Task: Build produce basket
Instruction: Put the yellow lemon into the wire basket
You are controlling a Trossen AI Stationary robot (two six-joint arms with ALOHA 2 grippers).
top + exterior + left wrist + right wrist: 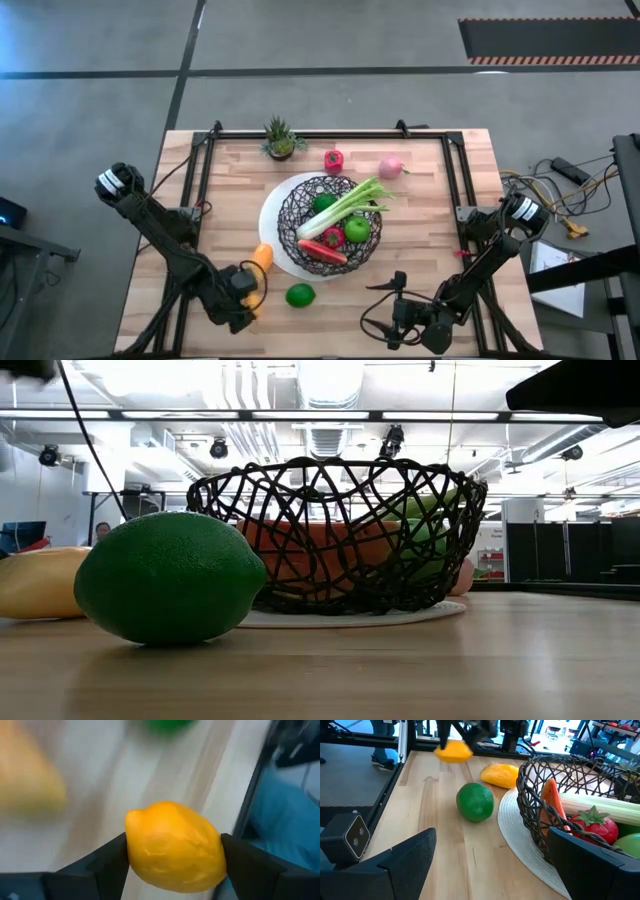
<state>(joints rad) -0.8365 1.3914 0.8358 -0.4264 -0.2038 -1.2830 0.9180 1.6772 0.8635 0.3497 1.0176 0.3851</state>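
Nearest, the left gripper (172,852) pinched a lemon (175,845) above the table's (440,200) near left, its long axis crosswise between the fingers; only the wrist view showed this grip clearly. Right of it, the right gripper (385,305) hung spread and empty. A lime (300,295) lay between them. Farther back, the basket (300,200) held celery (350,203), partly hidden low down by mesh.

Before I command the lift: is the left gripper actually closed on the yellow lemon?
Yes. The left gripper is shut on the yellow lemon; both dark fingers press its sides.
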